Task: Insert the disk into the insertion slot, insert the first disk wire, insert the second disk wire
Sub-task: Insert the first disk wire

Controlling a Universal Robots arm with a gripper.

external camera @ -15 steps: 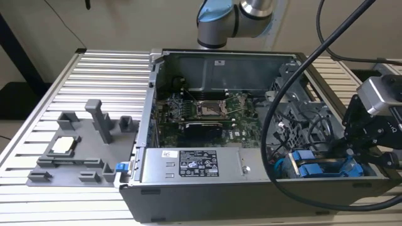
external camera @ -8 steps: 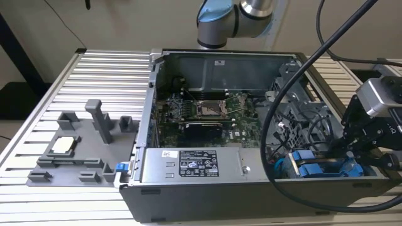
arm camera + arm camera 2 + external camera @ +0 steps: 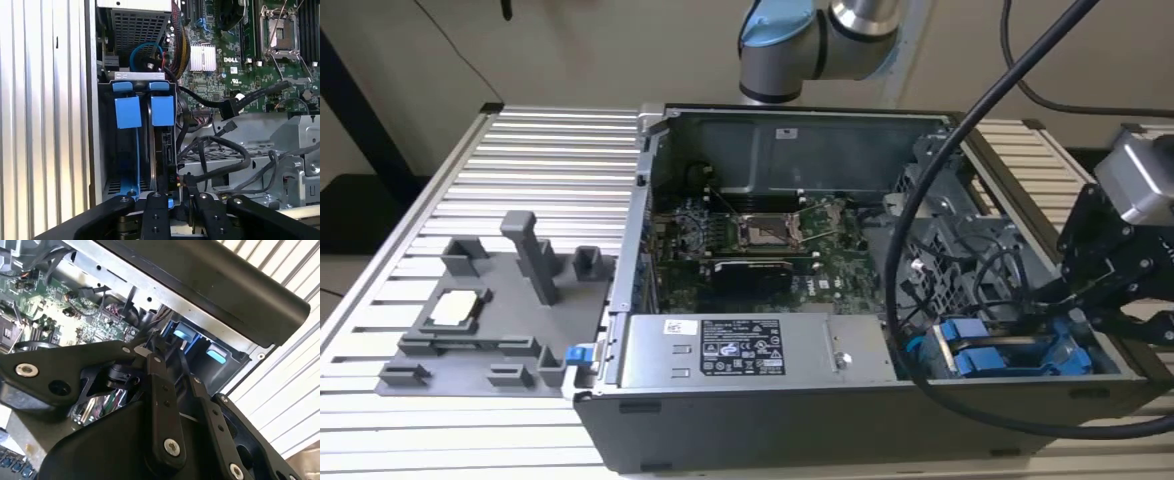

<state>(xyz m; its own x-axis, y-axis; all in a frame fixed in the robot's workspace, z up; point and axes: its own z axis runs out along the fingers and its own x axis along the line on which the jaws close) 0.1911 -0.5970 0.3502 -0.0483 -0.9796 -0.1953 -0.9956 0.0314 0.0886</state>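
One tool point(image 3: 177, 199) at end of seated disk point(image 3: 162, 111); apart or clamped, cannot tell.

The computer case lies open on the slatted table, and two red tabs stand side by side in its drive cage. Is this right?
Not quite: the two tabs are blue, not red. The first wrist view shows them side by side in the drive cage. The rest holds.
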